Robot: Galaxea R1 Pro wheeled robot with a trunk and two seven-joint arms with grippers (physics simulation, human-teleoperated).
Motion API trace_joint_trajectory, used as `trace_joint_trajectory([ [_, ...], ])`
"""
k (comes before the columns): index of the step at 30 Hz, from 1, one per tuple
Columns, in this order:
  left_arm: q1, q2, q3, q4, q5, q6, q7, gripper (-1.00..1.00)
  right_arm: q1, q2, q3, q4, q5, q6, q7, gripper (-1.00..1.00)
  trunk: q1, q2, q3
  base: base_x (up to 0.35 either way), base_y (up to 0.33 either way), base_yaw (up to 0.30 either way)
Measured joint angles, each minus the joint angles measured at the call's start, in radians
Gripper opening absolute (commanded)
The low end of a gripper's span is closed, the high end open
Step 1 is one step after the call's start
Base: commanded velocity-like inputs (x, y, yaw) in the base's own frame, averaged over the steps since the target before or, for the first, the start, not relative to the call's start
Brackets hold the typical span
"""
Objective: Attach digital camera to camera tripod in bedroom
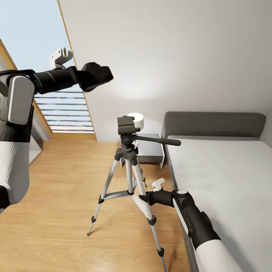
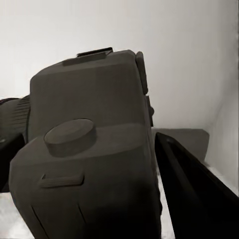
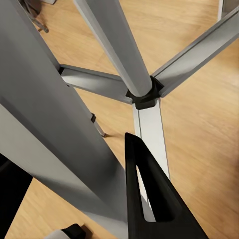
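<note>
My left gripper [image 1: 90, 77] is raised at the upper left, shut on the black digital camera [image 1: 101, 75], well above and left of the tripod head. In the left wrist view the camera [image 2: 89, 159] looms close, with one dark finger [image 2: 194, 194] against its side. The camera tripod [image 1: 128, 151] stands on the wood floor in the middle, its dark pan head [image 1: 126, 126] bare on top and its long handle [image 1: 162, 141] pointing right. My right gripper [image 1: 144, 198] is shut on a silver leg [image 3: 55, 129] low down, with a black finger [image 3: 154, 199] beside it.
A low grey bed [image 1: 226, 170] with a white mattress runs along the right, close to the tripod. A grey nightstand [image 1: 151, 151] with a white round object [image 1: 136, 119] stands behind the tripod. A slatted window [image 1: 64, 109] is at the left. Open wood floor [image 1: 68, 189] lies left of the tripod.
</note>
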Motion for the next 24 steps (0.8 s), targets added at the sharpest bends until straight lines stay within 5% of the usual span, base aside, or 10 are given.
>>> trace_joint_trajectory([
  [5, 0.0, 0.002, 0.002, 0.02, -0.027, -0.005, -0.248, -1.0, 0.0, 0.0, 0.0, 0.0, 0.0, 0.0, 0.0, -1.0, 0.0, 0.0, 0.0, 0.0, 0.0, 0.0],
  [14, 0.0, 0.029, -0.001, 0.02, -0.03, -0.008, -0.354, -1.0, 0.0, 0.0, 0.0, 0.0, 0.001, -0.001, 0.001, -1.0, 0.0, 0.0, 0.0, 0.0, 0.0, 0.0],
  [16, 0.0, 0.033, -0.001, 0.027, -0.025, -0.019, -0.439, -1.0, 0.0, 0.0, 0.0, 0.0, 0.001, -0.001, 0.001, -1.0, 0.0, 0.0, 0.0, 0.0, 0.0, 0.0],
  [20, 0.0, 0.036, -0.001, 0.067, -0.034, -0.099, -0.633, -1.0, 0.0, 0.0, 0.0, 0.0, 0.001, -0.001, 0.001, -1.0, 0.0, 0.0, 0.0, 0.0, 0.0, 0.0],
  [21, 0.0, 0.038, 0.0, 0.164, -0.035, -0.235, -0.813, -1.0, 0.0, 0.0, 0.0, 0.0, 0.001, -0.001, 0.002, -1.0, 0.0, 0.0, 0.0, 0.0, 0.0, 0.0],
  [24, 0.0, 0.041, 0.0, 0.249, -0.046, -0.348, -0.902, -1.0, 0.0, 0.0, 0.0, 0.0, 0.001, -0.001, 0.001, -1.0, 0.0, 0.0, 0.0, 0.027, 0.0, 0.0],
])
